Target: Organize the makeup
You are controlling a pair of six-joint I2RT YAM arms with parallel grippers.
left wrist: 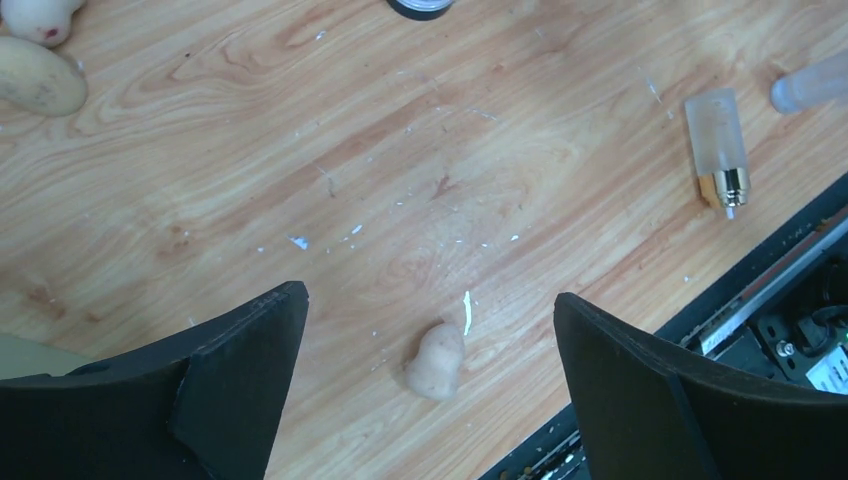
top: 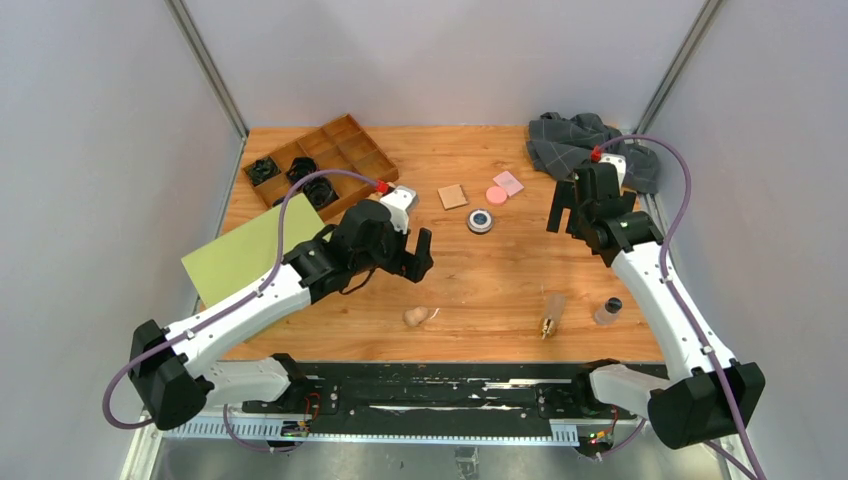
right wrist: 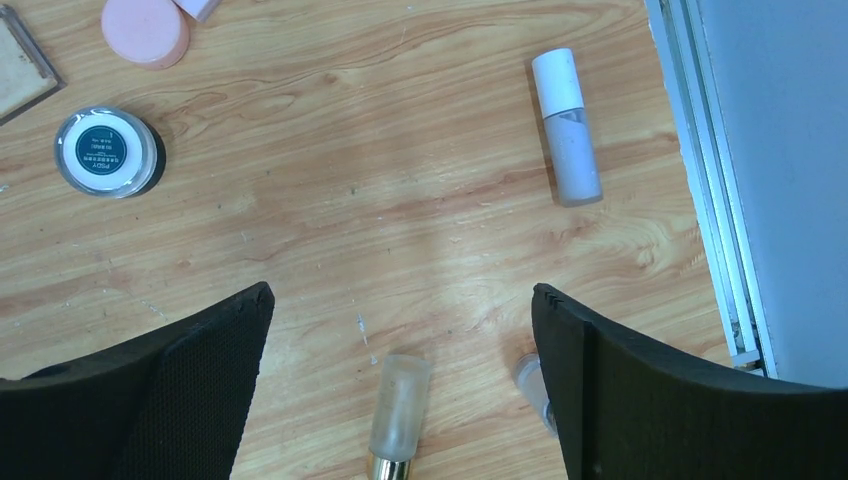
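Pointing gold tip nearward, clear tube (top: 551,311)

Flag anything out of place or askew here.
The frosted tube lies on its side near the front edge, the grey cloth sits crumpled in the far right corner, and the green sheet overhangs the left edge.

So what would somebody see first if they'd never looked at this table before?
Probably the two white-and-black arms, with the left gripper and the right gripper both open above the wooden table. Next come the bright yellow-green sheet at the left edge and the crumpled grey checked cloth in the far right corner. Small makeup pieces lie scattered between, like the pink disc.
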